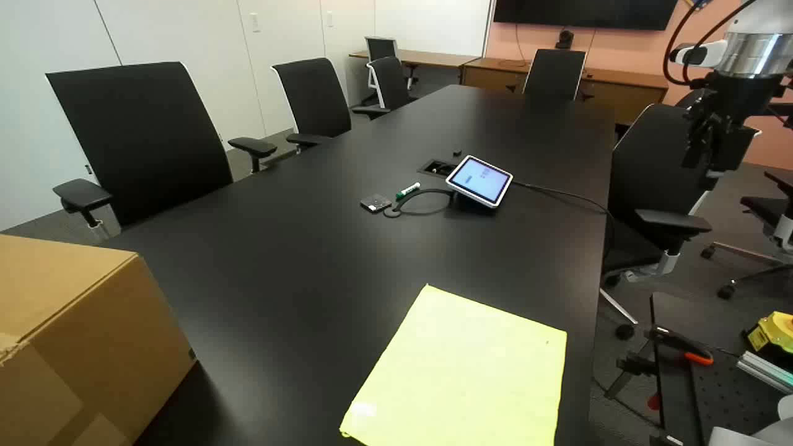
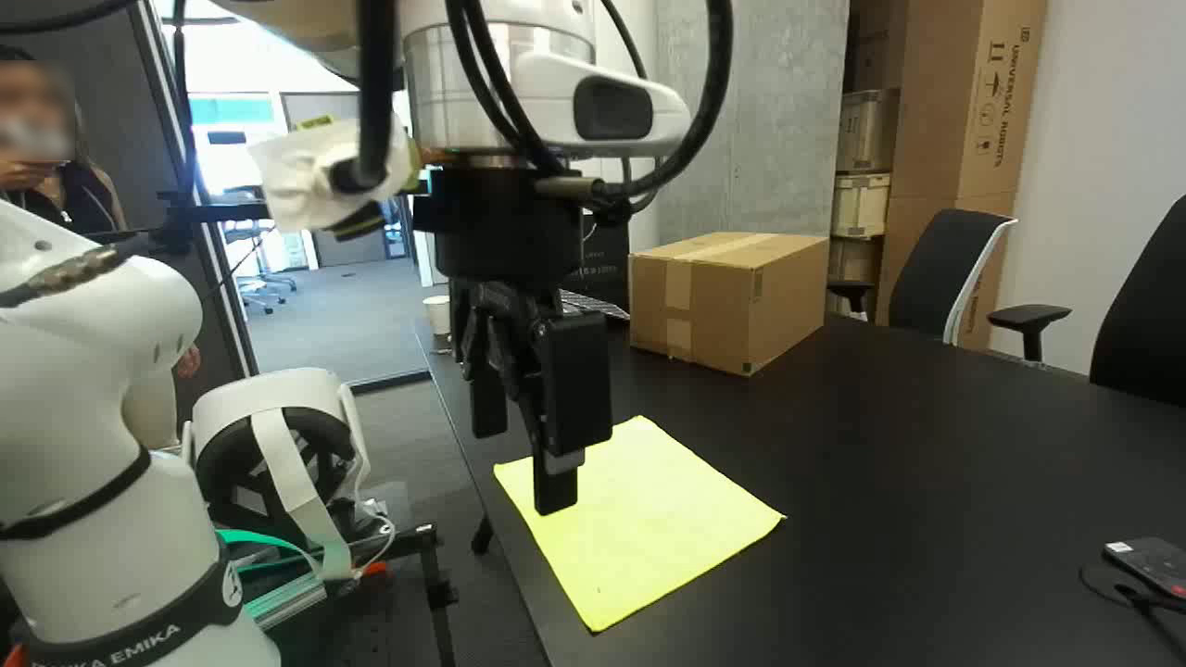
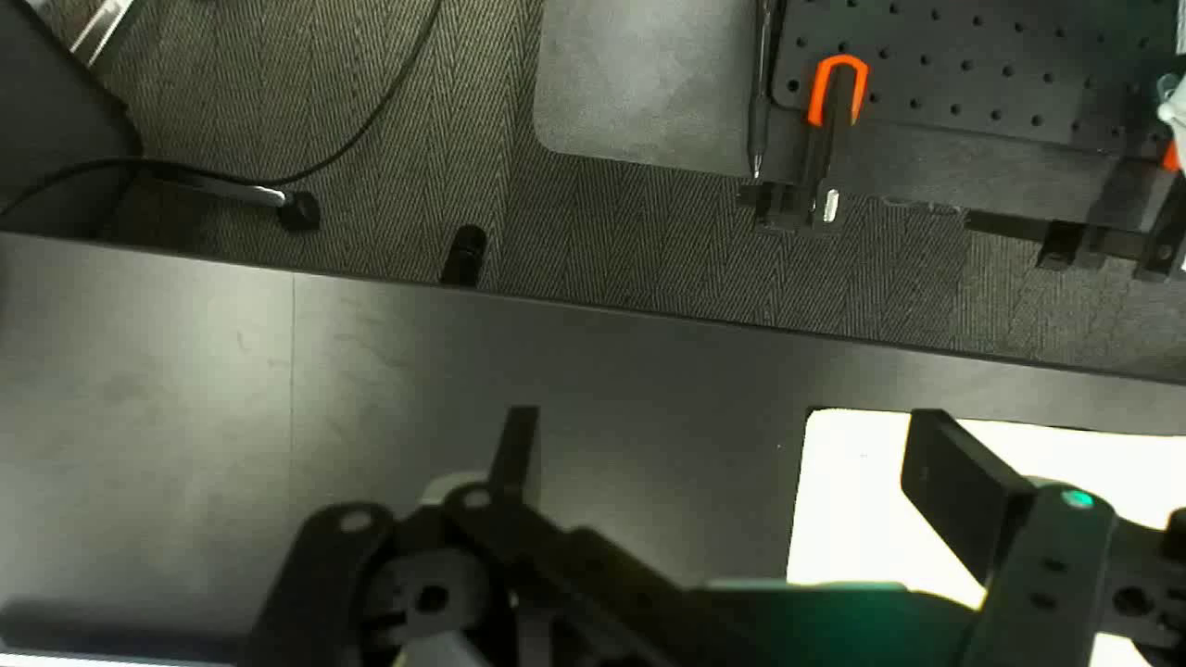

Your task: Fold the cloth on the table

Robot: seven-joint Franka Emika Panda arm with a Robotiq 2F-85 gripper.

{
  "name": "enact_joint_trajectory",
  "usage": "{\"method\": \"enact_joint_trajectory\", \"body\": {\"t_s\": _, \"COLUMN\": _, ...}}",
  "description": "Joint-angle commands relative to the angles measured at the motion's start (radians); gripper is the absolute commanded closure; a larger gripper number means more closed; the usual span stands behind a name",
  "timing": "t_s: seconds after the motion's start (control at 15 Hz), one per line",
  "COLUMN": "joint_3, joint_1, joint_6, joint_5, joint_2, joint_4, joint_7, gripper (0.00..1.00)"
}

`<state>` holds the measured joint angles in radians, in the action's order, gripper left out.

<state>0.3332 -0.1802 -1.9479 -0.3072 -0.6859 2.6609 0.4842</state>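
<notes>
Pincer (image 3: pixel 727 459): jaws parted wide, nothing between them; it hangs above the worktop (image 3: pixel 602 371) and, I judge, clear of the cloth (image 3: pixel 862 500). Wrist view: cloth (yellow in both exterior views, washed out white here) lies between 3 and 4 o'clock from the pincer; its nearest corner shows between the jaws, closer to the 3 o'clock jaw, which hides part of the cloth. It sits spread on the worktop near one edge, no fold visible; one side runs nearly parallel to that edge. Long axis: cannot tell, as slant and cropping mask the proportions. Only one arm (image 1: pixel 759 52), so none nearer. Judgement: folding not begun; next move calls for a shift toward 3 to 4 o'clock, then a descent at that corner. Risk: thin cloth on a smooth worktop may slide rather than bunch into the grip. Surface, in an exterior view: black, with a cardboard box (image 1: pixel 93 347) at 8 o'clock, a tablet (image 1: pixel 480 179) at 12 o'clock from the cloth, and a green marker (image 1: pixel 407 190) near the tablet at its 9 o'clock. Room: black chairs (image 1: pixel 136 136) from 10 round to 2 o'clock; wall screen (image 1: pixel 585 12) between 1 and 2.
</notes>
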Motion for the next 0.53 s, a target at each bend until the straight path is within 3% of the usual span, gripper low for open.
{"method": "enact_joint_trajectory", "body": {"t_s": 0.0, "joint_3": -0.003, "joint_1": -0.003, "joint_6": 0.001, "joint_5": 0.003, "joint_2": 0.000, "joint_4": -0.005, "joint_7": 0.002, "gripper": 0.00}}
{"method": "enact_joint_trajectory", "body": {"t_s": 0.47, "joint_3": -0.012, "joint_1": 0.033, "joint_6": -0.036, "joint_5": 0.019, "joint_2": 0.023, "joint_4": 0.008, "joint_7": 0.012, "gripper": 0.00}}
